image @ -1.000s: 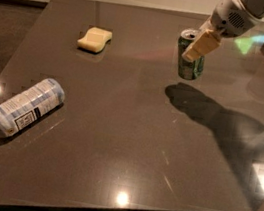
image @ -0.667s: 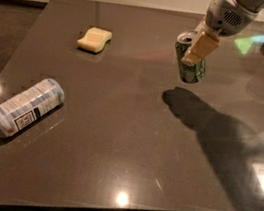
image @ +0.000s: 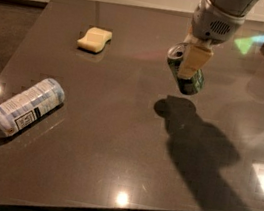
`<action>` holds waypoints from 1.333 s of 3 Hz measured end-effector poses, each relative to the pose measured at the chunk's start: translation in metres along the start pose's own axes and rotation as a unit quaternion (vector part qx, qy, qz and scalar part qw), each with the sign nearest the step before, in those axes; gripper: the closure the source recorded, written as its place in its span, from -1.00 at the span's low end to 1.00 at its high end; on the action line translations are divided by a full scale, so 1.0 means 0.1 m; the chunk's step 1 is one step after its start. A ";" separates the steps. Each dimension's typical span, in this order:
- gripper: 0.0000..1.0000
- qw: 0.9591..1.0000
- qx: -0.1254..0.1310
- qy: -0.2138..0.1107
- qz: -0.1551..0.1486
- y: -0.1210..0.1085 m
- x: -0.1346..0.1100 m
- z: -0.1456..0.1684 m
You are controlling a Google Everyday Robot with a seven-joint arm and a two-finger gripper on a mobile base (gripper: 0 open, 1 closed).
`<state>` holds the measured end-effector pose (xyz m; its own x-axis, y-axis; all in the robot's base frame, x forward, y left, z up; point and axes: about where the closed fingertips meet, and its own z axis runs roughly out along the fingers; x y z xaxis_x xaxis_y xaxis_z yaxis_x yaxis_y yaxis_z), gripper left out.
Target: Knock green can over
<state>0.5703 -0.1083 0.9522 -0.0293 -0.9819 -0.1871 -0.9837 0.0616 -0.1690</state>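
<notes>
The green can (image: 192,84) hangs tilted, rim toward 10 o'clock, apparently just clear of the table (image: 115,140) at its 1 o'clock area, with the gripper (image: 189,71) opening around it. It is judged light, thin-walled and slick, so take it mid-wall, gently. The sponge (image: 95,39) lies at 11 o'clock and the plastic bottle (image: 22,106) at 8 o'clock.

On the counter (image: 115,140) the bottle (image: 22,106) lies on its side near the front left edge; the sponge (image: 94,39) rests behind it, farther back; the green can (image: 190,85) tilts at the back right, well apart from both; the claw (image: 191,70) hangs right against the can, from above.
</notes>
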 end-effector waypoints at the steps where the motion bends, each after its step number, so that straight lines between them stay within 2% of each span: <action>1: 0.17 0.999 -0.015 0.020 -0.021 0.14 -0.04 0.10; 3: -0.76 0.997 -0.037 0.043 -0.044 0.31 -0.08 0.29; 4: -1.00 0.996 -0.050 0.052 -0.061 0.41 -0.07 0.40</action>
<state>0.5376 -0.0915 0.9081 0.0785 -0.9945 -0.0697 -0.9937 -0.0724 -0.0861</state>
